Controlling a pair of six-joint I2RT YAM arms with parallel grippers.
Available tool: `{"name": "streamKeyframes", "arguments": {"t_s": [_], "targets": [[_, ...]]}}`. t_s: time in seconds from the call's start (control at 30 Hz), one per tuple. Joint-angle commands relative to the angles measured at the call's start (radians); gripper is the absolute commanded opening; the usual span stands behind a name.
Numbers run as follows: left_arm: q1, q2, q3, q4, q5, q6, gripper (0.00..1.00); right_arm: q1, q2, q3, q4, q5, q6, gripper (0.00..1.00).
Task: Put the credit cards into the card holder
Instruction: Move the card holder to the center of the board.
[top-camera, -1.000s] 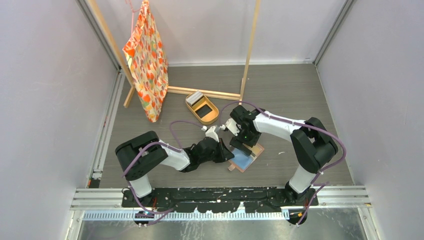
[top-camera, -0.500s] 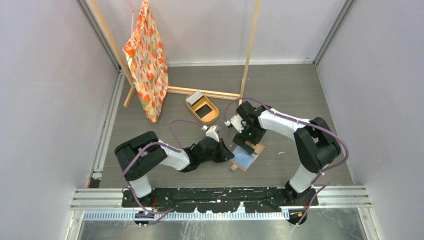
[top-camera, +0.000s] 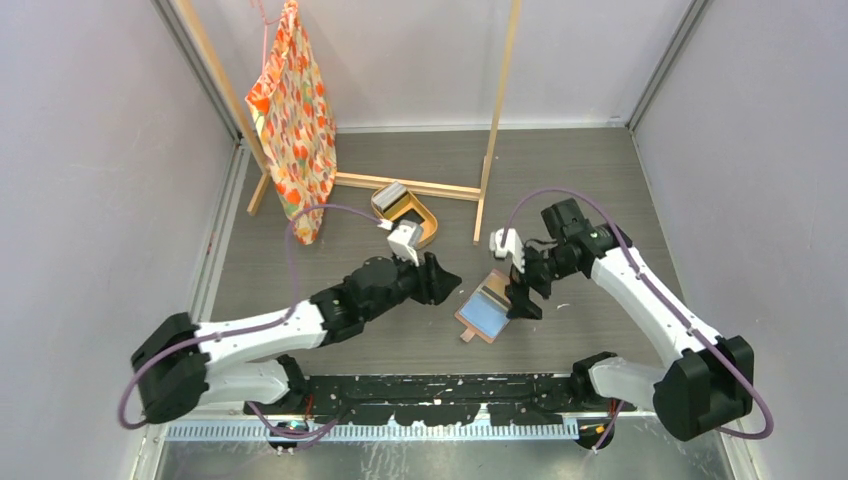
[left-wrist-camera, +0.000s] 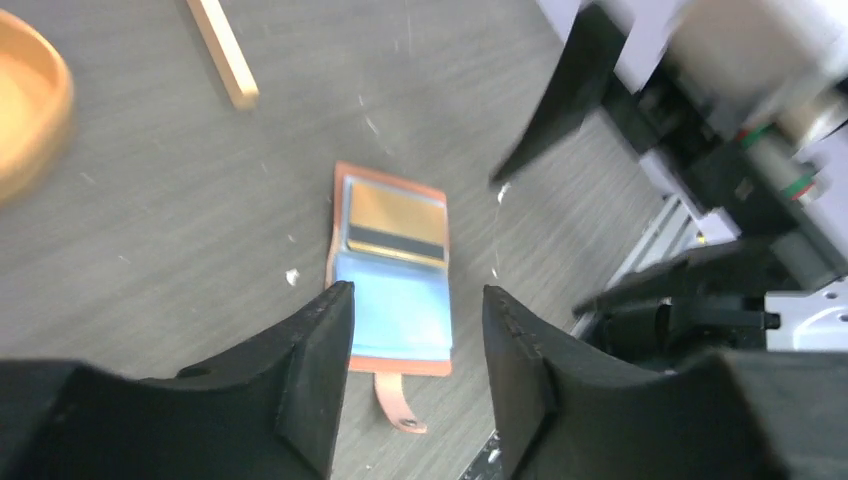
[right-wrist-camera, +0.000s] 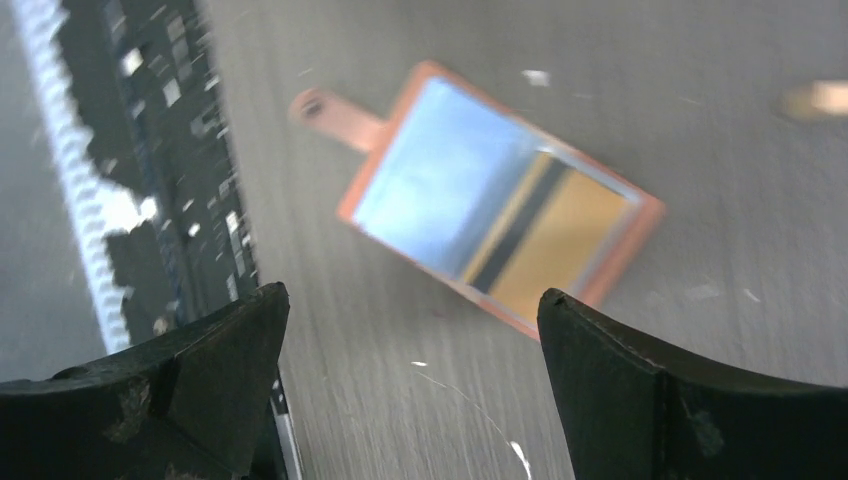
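Salmon-brown leather marks the card holder (top-camera: 487, 308), which lies opened flat on the table a little toward the near edge and about midway between the left and right edges. Its long axis slants from the snap tab (top-camera: 465, 336) at the near-left end up to the far-right end. A tan card (left-wrist-camera: 396, 218) with a black stripe sits in the far half, and a blue panel (left-wrist-camera: 395, 310) fills the near half; whether that blue is a card or the glossy pocket I cannot tell. The left gripper (top-camera: 455, 285) hangs just off the holder's left side, jaws parted and empty, with the holder showing through the gap in its wrist view. The right gripper (top-camera: 522, 297) hangs over the holder's far-right end, jaws spread wide and holding nothing. Neither touches the leather. More credit cards (top-camera: 392, 192) stand stacked in the oval tray (top-camera: 428, 232) toward the table's far edge, well apart from the holder. That stack lies beyond the left wrist and across from the right one, so the left arm looks nearer for the next pick.
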Motion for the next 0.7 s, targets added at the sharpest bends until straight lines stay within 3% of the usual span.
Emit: {"name": "streamKeyframes", "arguments": {"t_s": [0.0, 0.07, 0.17, 0.33, 0.43, 0.67], "targets": [[0.001, -0.182, -0.039, -0.102, -0.155, 0.224, 0.68, -0.002, 0.018, -0.062, -0.227, -0.213, -0.511, 0.93], [0.011, -0.259, -0.081, -0.103, -0.215, 0.236, 0.97, 0.008, 0.022, -0.079, -0.213, -0.195, -0.527, 0.73], [0.040, -0.355, -0.143, -0.093, -0.212, 0.239, 1.00, 0.062, 0.043, -0.101, -0.206, -0.144, -0.569, 0.46], [0.084, -0.432, -0.170, -0.166, -0.192, 0.203, 0.99, 0.207, 0.171, -0.115, -0.139, 0.063, -0.537, 0.11], [0.087, -0.455, -0.200, -0.154, -0.198, 0.174, 0.98, 0.285, 0.254, -0.120, -0.049, 0.188, -0.444, 0.04], [0.088, -0.489, -0.245, -0.143, -0.205, 0.129, 0.96, 0.395, 0.366, -0.124, 0.097, 0.331, -0.296, 0.01]]}}
